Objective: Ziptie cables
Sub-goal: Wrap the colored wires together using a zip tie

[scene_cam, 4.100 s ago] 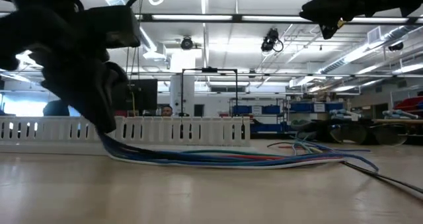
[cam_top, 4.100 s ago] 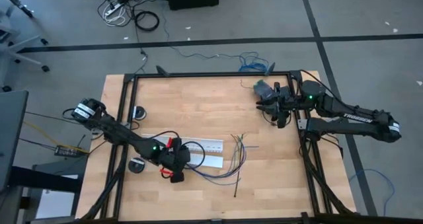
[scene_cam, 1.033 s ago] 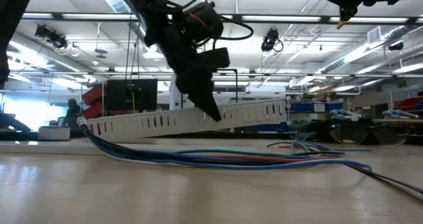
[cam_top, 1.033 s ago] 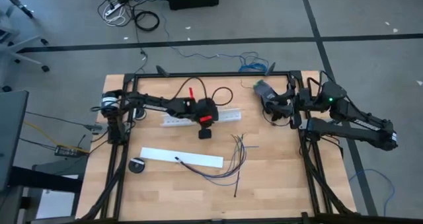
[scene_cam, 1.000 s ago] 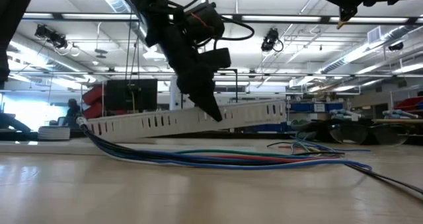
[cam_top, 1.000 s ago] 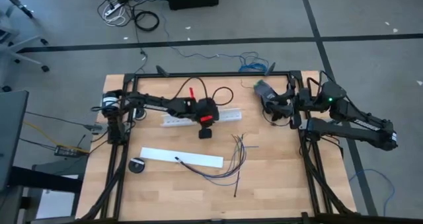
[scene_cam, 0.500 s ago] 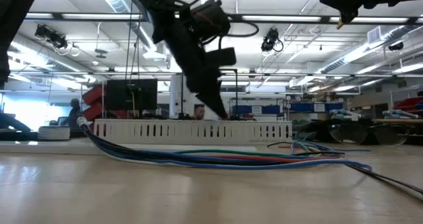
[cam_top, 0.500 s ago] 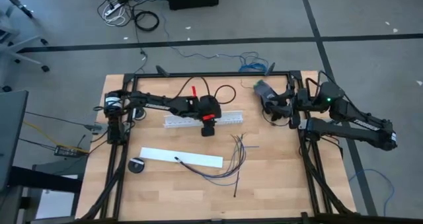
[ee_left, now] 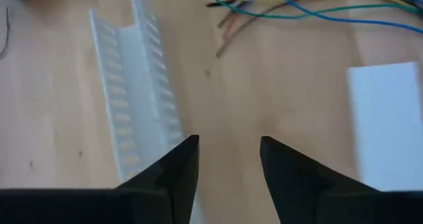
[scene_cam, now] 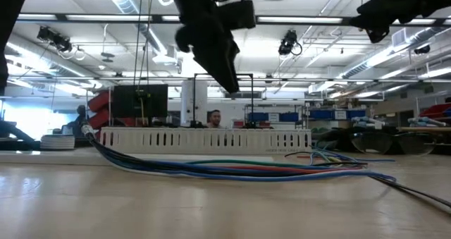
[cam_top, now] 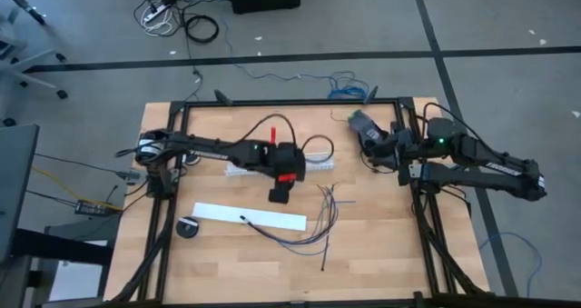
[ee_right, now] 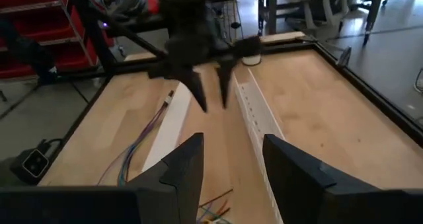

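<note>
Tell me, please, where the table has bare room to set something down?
The table's near strip, below the white flat strip and the cables, is bare. So is the far left corner behind the slotted channel. The middle is crowded: left gripper, channel, cables, ziptie.

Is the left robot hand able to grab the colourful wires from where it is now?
Probably yes. The left gripper hangs open above the table, holding nothing, and the cables lie loose on bare wood close by with nothing between.

A pale, matt wooden surface (cam_top: 236, 263) is carrying a white slotted plastic channel (ee_left: 135, 98), a smooth white sheet (cam_top: 250, 218) and plastic-coated cables (cam_top: 313, 226).
</note>
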